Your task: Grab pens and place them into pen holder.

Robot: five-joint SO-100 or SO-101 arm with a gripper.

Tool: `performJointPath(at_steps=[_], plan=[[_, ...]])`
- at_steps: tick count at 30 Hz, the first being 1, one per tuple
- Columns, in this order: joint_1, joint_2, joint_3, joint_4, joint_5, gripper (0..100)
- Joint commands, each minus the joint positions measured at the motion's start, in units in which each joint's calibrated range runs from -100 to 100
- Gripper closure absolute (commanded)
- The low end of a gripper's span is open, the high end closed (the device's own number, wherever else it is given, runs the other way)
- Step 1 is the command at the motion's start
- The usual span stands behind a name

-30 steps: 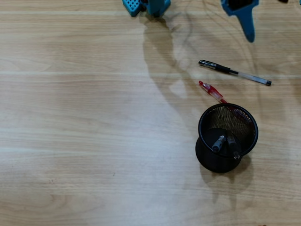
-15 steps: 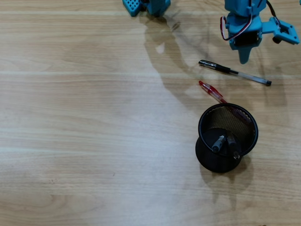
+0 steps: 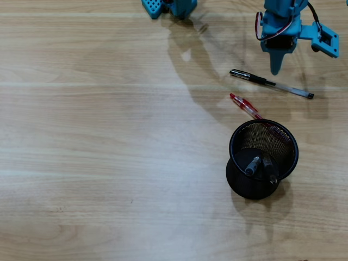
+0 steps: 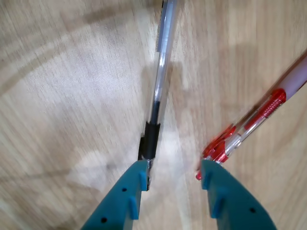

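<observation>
Jaws of the gripper (image 4: pixel 170 175) stand parted and hold nothing, hanging over the tabletop (image 3: pixel 109 163) with the clear-barrelled pen (image 4: pixel 159 86) by the left jaw and the red pen (image 4: pixel 242 132) by the right one in the wrist view. To take the clear pen well, I judge the arm should shift left in that view until the barrel lies between the jaws, so the red pen is not pinched along with it, then come down and close across the barrel. In the overhead view the clear pen (image 3: pixel 271 83) lies far right, the red pen (image 3: pixel 244 105) just nearer, its end against the pen holder (image 3: pixel 263 158), which already holds 2 pens (image 3: pixel 261 166). Against 1 second ago, the arm has swung further into view and down toward the clear pen; pens and holder have not moved.
</observation>
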Motion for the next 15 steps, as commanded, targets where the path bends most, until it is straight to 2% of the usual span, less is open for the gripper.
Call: performJointPath(at_steps=[1, 11, 15], plan=[[-1.2, 0.1, -2.9, -0.1, -0.8, 84], [-2.5, 6.2, -3.1, -0.6, -3.8, 84], [-2.6, 9.1, -2.9, -5.1, -3.8, 84]])
